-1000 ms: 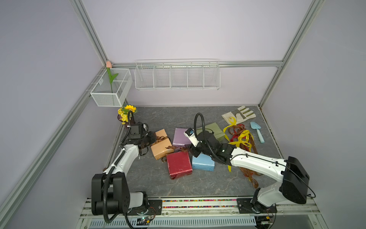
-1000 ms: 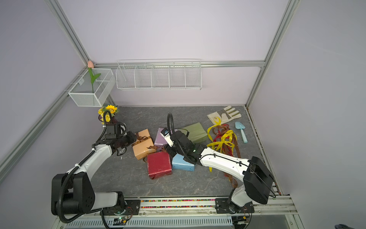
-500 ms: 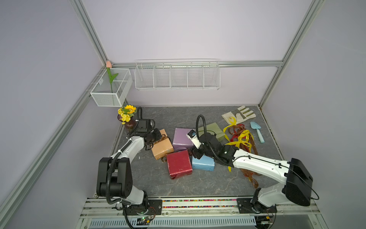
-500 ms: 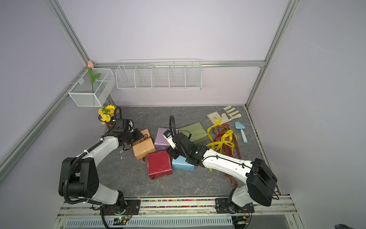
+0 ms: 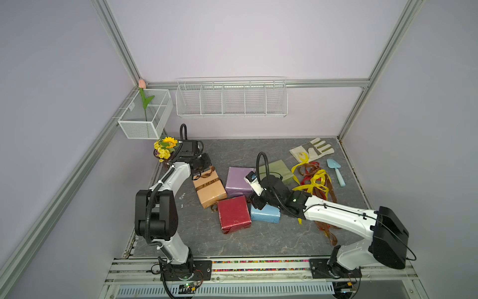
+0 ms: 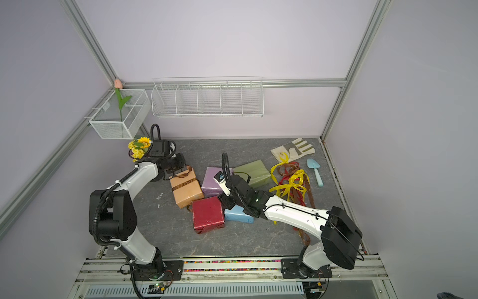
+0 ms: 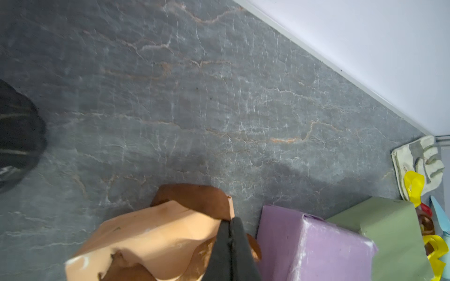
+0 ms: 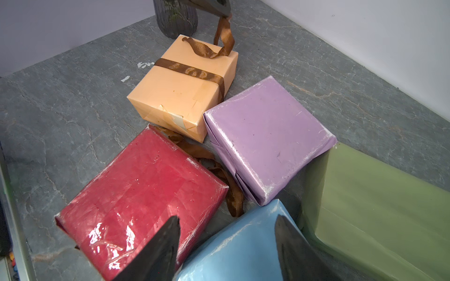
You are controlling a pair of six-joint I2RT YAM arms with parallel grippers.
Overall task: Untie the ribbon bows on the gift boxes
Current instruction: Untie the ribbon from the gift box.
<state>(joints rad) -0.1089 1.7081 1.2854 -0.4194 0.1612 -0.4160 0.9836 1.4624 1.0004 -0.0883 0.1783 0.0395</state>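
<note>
The tan-orange gift box (image 5: 209, 190) (image 8: 182, 90) has a brown ribbon (image 8: 224, 34) banded round it. One ribbon end rises off the box's far edge into my left gripper (image 5: 200, 168) (image 7: 230, 223), which is shut on it. My right gripper (image 5: 258, 204) (image 8: 227, 226) is open low over the light blue box (image 5: 265, 214) (image 8: 243, 250), between the red box (image 5: 234, 213) (image 8: 141, 192) and the olive green box (image 5: 278, 169) (image 8: 379, 206). The lilac box (image 5: 239, 181) (image 8: 265, 136) lies just beyond. A loose brown ribbon (image 8: 219, 175) lies between the red and lilac boxes.
A heap of loose yellow, red and brown ribbons (image 5: 314, 181) lies right of the boxes. A work glove (image 5: 311, 150) and a blue trowel (image 5: 336, 172) sit at the back right. A dark vase of yellow flowers (image 5: 164, 150) stands by my left gripper. Two white wire baskets (image 5: 231, 99) hang on the walls.
My left gripper has moved along the tan-orange box towards the back and shut on the brown ribbon end. My right gripper has opened a little wider and stayed over the blue box.
</note>
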